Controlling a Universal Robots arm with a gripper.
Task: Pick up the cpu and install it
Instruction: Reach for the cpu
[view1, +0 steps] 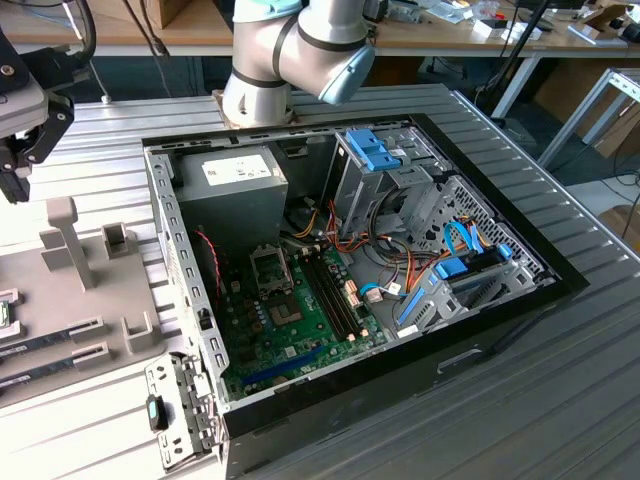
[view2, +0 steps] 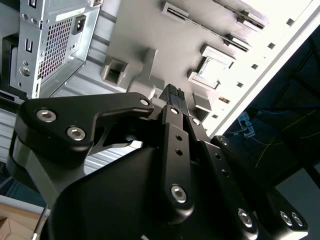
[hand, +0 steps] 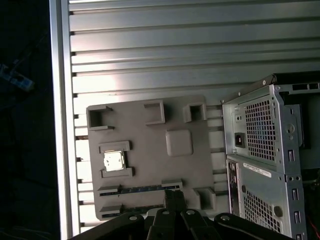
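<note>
Your black pincer (hand: 174, 196) hangs above the flat grey plastic parts tray (hand: 145, 147). It holds nothing, and it is shut. In the first wrist view it sits over the tray's edge, beside two long, narrow dark memory sticks (hand: 131, 190) lying in their slots.

A little further across the tray you'll find the small square cpu (hand: 114, 161), silvery on top. It rests flat between two raised grey lips, apart from the pincer.

The tray lies on a ribbed silver metal table (view1: 560, 400). On the exterior view's right of the tray stands the open grey metal computer case (view1: 165, 230), with the large green motherboard (view1: 300, 335) lying inside it. A silvery square socket frame (view1: 272, 268) sits on the board's upper part, well apart from the cpu.
</note>
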